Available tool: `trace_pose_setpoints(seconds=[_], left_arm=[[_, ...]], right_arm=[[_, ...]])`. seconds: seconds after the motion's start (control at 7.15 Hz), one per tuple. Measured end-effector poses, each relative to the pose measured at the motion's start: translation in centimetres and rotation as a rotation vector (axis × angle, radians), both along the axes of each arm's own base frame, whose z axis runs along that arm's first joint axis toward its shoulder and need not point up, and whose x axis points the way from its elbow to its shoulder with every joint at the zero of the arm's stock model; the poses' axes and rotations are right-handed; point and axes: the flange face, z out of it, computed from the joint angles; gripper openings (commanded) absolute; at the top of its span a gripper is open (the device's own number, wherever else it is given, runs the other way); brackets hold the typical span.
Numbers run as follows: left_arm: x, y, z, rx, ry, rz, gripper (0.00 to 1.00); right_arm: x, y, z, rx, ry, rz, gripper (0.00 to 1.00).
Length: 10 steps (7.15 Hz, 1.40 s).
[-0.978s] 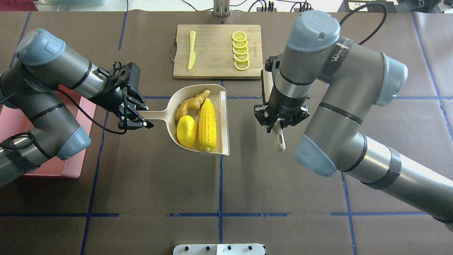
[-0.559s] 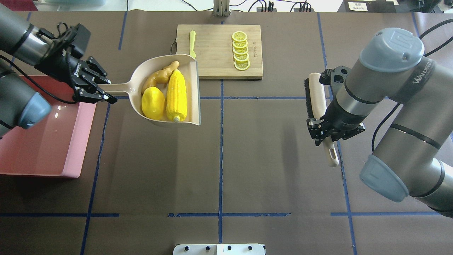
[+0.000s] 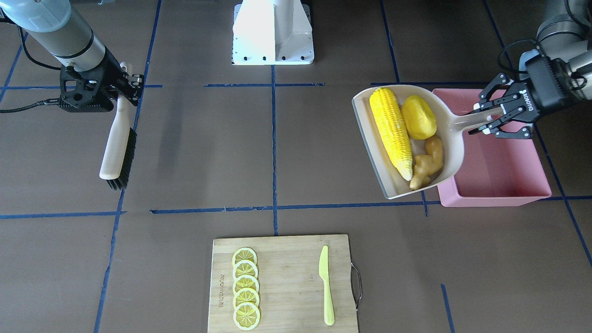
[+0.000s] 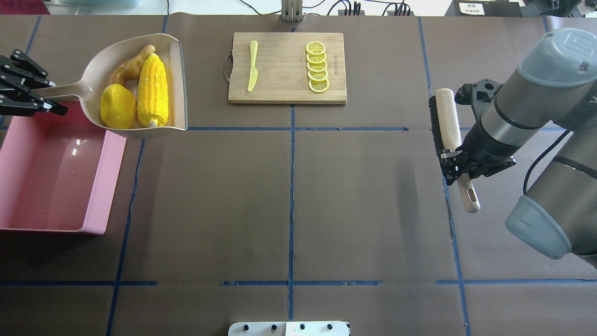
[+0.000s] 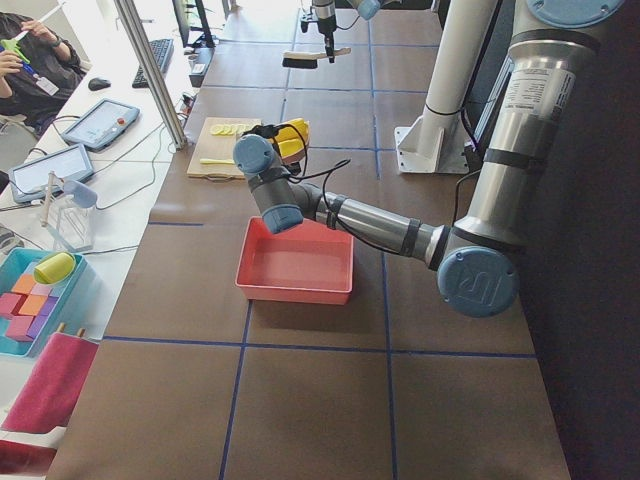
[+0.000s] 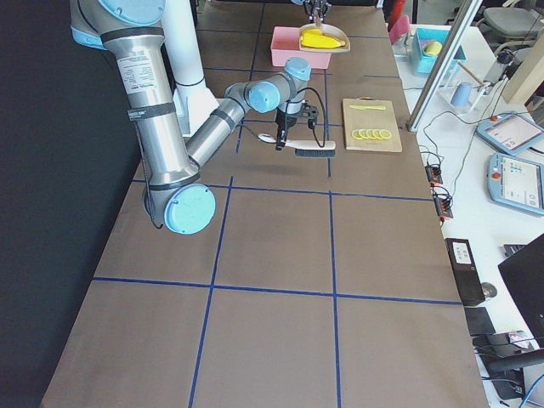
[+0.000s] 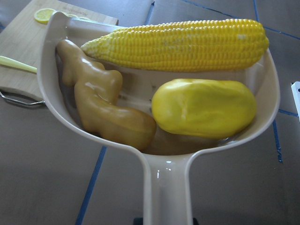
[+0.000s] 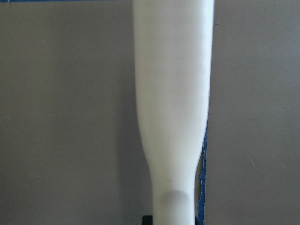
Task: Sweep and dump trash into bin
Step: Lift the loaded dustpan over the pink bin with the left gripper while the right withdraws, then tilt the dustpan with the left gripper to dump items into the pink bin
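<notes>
**A:** Trash (image 3: 391, 129), where is it?

**B:** The corn cob (image 4: 152, 91), oval fruit piece (image 4: 118, 106) and ginger root (image 4: 133, 65) lie in the dustpan (image 4: 176, 70), held off the surface at the pink bin's (image 4: 109, 182) edge.

**A:** And the tools?

**B:** The left tool (image 3: 478, 120) is clamped on the dustpan's handle. The right tool (image 4: 459, 161) grips the brush (image 4: 447, 116), well apart.

Brown table (image 4: 373, 233) gridded with blue tape (image 4: 291, 186), white bench (image 6: 489, 225) alongside.

Can't see whole left gripper (image 4: 51, 98) or bin (image 4: 108, 186) overhead, both clipped at left edge; can't separate trash (image 6: 321, 38) in right-side view, too small.
</notes>
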Motion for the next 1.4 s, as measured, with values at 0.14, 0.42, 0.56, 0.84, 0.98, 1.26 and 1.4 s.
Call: trace_pose_setpoints(seconds=[0.14,0.42,0.56,0.84,0.98,1.26,1.4], left_arm=[[-2.5,1.1,0.9,-0.016,0.000,-0.035,0.00],[-6.1,4.5,2.2,-0.077,-0.010,-0.090,0.00],[-7.7,6.3,2.3,-0.112,-0.018,-0.117,0.00],[-9.9,10.4,3.5,-0.169,-0.031,-0.156,0.00],[-10.9,12.7,3.9,-0.193,-0.038,-0.179,0.00],[-12.7,15.9,4.8,-0.241,-0.059,-0.236,0.00],[-13.5,16.6,5.5,-0.246,-0.067,-0.256,0.00]], right_arm=[[0.0,0.0,0.0,0.000,0.001,0.001,0.00],[0.0,-0.1,0.1,0.001,0.006,0.002,0.00],[-0.1,0.0,0.1,0.001,0.007,0.002,0.00],[-0.3,0.2,0.0,-0.004,0.013,0.000,0.00],[-0.5,0.3,-0.1,-0.004,0.019,-0.001,0.00],[-0.9,0.6,-0.2,0.006,0.028,-0.002,0.00],[-1.0,0.6,-0.2,0.010,0.031,-0.002,0.00]])
